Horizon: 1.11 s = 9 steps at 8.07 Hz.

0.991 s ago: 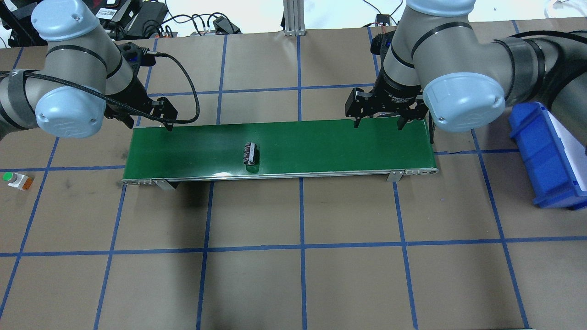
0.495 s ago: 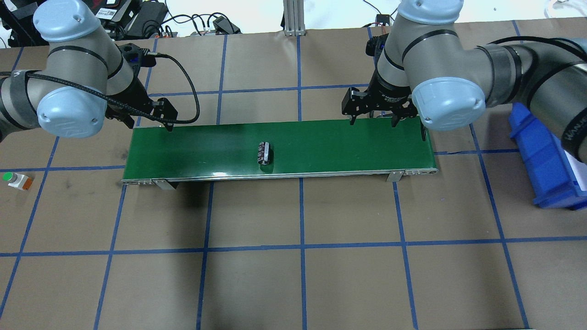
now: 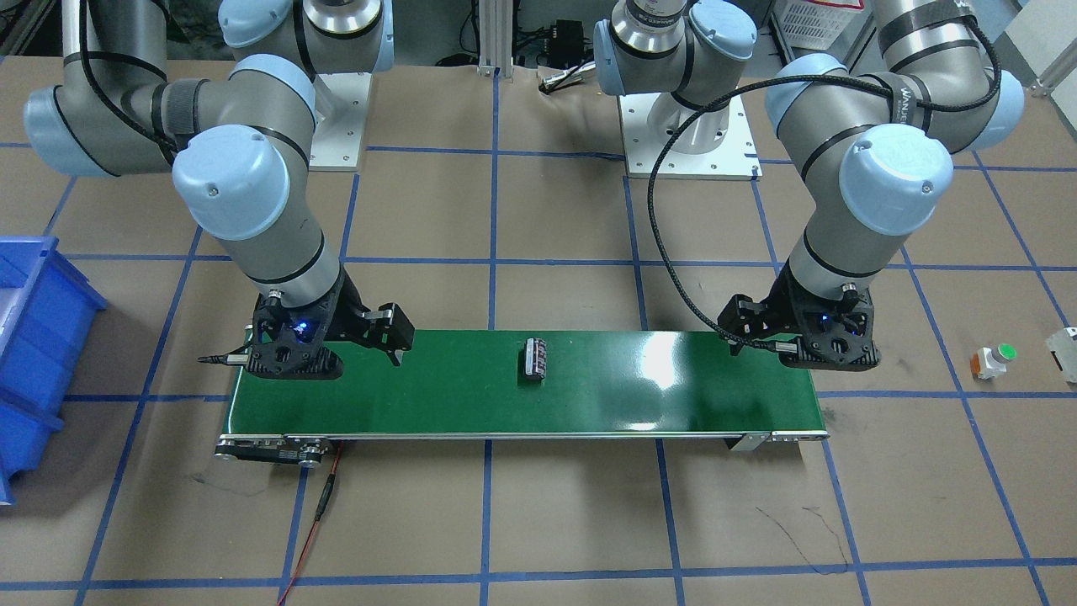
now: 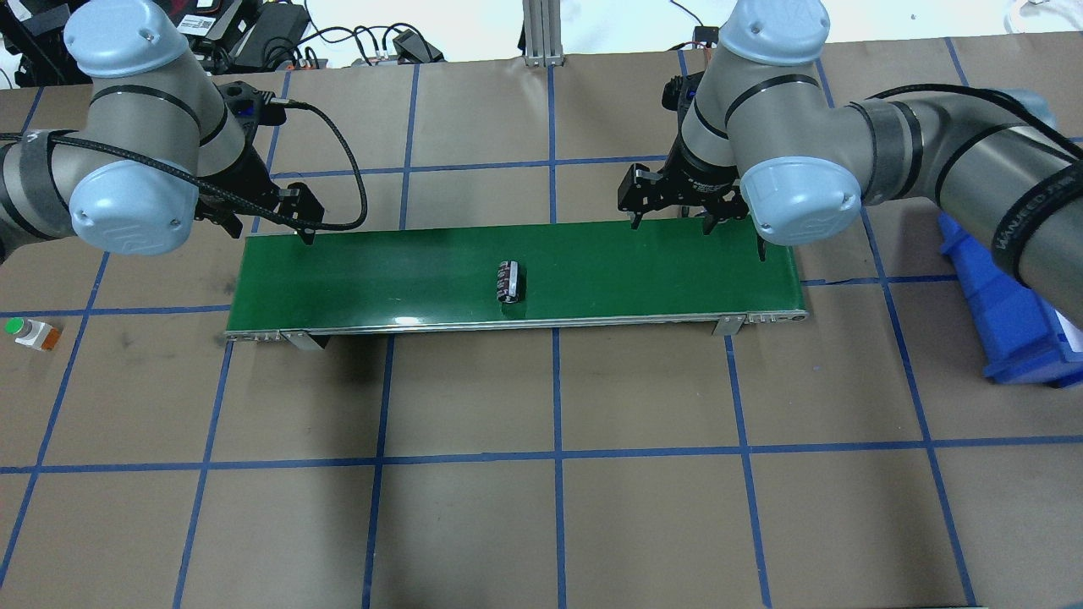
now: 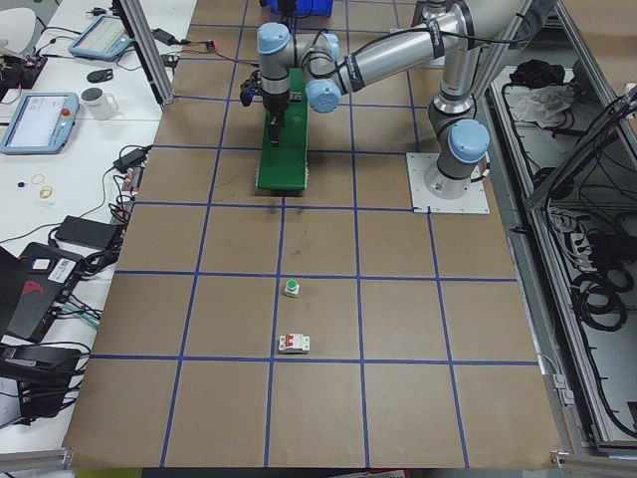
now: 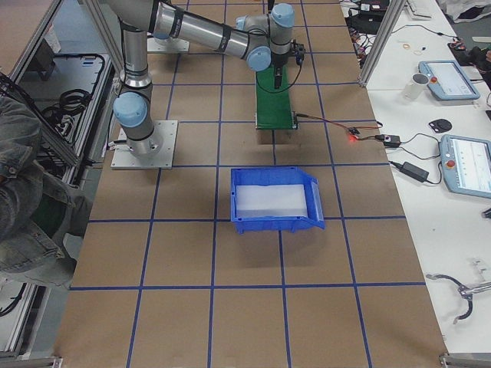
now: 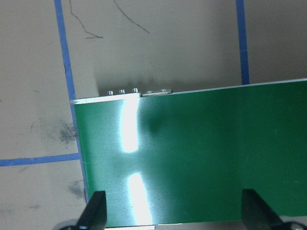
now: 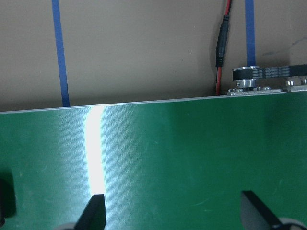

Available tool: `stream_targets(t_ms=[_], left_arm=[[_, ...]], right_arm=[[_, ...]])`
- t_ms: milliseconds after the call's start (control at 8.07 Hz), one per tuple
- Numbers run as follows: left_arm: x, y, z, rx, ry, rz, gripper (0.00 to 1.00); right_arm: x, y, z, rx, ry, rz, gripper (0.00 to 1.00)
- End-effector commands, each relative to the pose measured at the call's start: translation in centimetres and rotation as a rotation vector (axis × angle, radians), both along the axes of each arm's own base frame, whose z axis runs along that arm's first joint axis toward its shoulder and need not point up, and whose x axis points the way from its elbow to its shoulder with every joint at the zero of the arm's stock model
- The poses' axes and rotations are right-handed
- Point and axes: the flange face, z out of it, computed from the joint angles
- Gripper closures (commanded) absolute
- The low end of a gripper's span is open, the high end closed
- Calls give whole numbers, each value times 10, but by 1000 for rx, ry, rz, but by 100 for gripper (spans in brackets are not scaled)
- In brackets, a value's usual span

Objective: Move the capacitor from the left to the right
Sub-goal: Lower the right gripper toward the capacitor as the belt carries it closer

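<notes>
The capacitor [image 4: 509,281] is a small dark cylinder with pale stripes. It lies on its side near the middle of the green conveyor belt [image 4: 381,271], and also shows in the front view [image 3: 536,357]. My left gripper [image 4: 271,230] is open and empty over the belt's left end, at its far edge. The left wrist view [image 7: 175,215] shows only bare belt between the fingers. My right gripper [image 4: 672,222] is open and empty over the belt's right part, well to the right of the capacitor. The right wrist view [image 8: 175,215] shows bare belt and an unclear dark shape at its left edge.
A blue bin [image 4: 1007,304] stands on the table beyond the belt's right end. A green-capped button [image 4: 30,332] and a white boxy component [image 3: 1064,349] lie beyond the left end. A red cable [image 3: 324,497] runs from the belt's right-end pulley.
The capacitor has moved to the right along the belt. My right gripper has shifted a little left along the belt's far edge. The left gripper has hardly moved.
</notes>
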Motion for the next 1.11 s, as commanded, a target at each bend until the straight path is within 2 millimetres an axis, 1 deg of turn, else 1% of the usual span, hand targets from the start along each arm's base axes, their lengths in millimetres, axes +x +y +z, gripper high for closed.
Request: stream_targets(t_ms=[0,248,619,743,991], left_arm=[[1,1,-1,4,-14,0,0],[1,0,-1,2,-14,-1,0],[1,0,-1,2,-14,0,0],[1,0,-1,2,-14,-1,0],[0,1,-1,2,-12,-3,0]], right_arm=[[5,2,-18,4,0,9,1],[19,8,-19,4,9,37,0],[24,12,-23,13,-2,43,2],[24,16,-29,26,-5,42,5],[24,14,-34,16,-11,42,5]])
